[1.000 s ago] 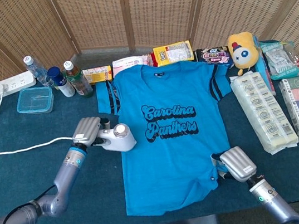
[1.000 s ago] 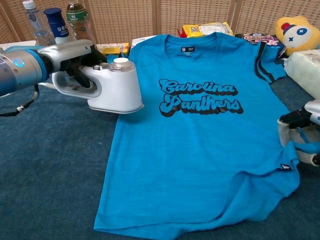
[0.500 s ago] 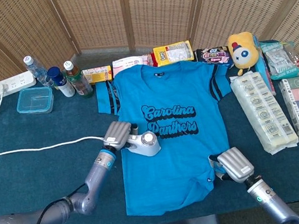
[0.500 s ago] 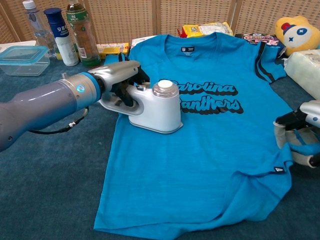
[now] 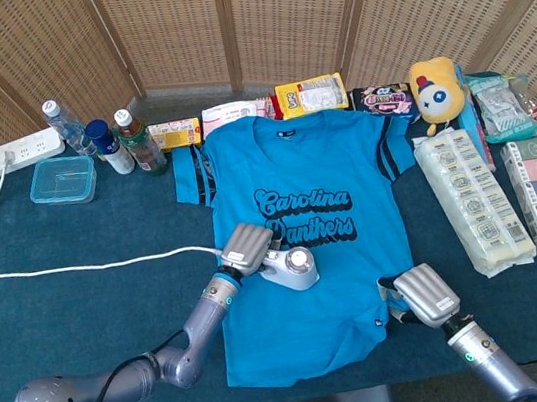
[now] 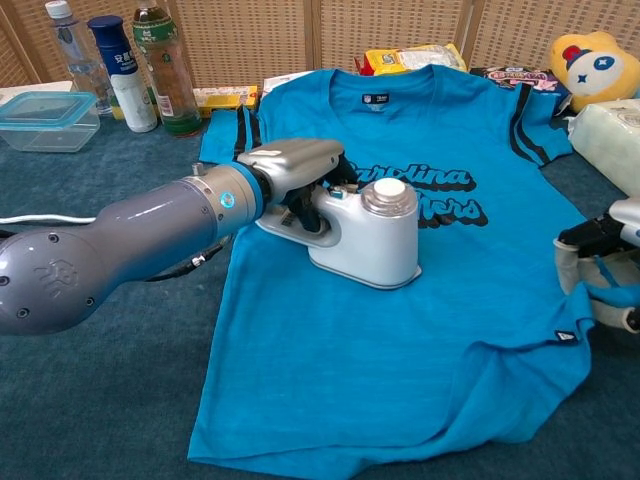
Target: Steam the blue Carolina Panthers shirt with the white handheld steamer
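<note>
**Q:** Steamer (image 6: 365,237) position, and what holds it?

**R:** White handheld steamer resting on the blue Carolina Panthers shirt (image 5: 305,276), just near of the printed lettering and left of centre. Left hand (image 6: 296,172) grips its handle, fingers (image 6: 312,203) wrapped through the loop. The shirt lies flat on the tabletop (image 5: 51,304), collar toward the far edge.

**Q:** And the other hand?

**R:** Right hand (image 5: 422,295) sits at the shirt's near right hem. In the chest view its fingers (image 6: 585,240) appear to hook the fabric edge, but whether they truly pinch it cannot be told.

**Q:** Principal hazards from this position?

**R:** Three, by judgement. First, the white cord (image 5: 86,266) trails left across the tabletop; a longer sweep to the right could pull it taut and tug the steamer off line. Second, if the hem is not firmly anchored, the steamer's sole may drag the cloth and bunch it into folds rather than smooth it; some rumpling already shows at the near right corner. Third, lingering in one spot over the printed lettering (image 5: 305,216) could overheat the print.
</note>
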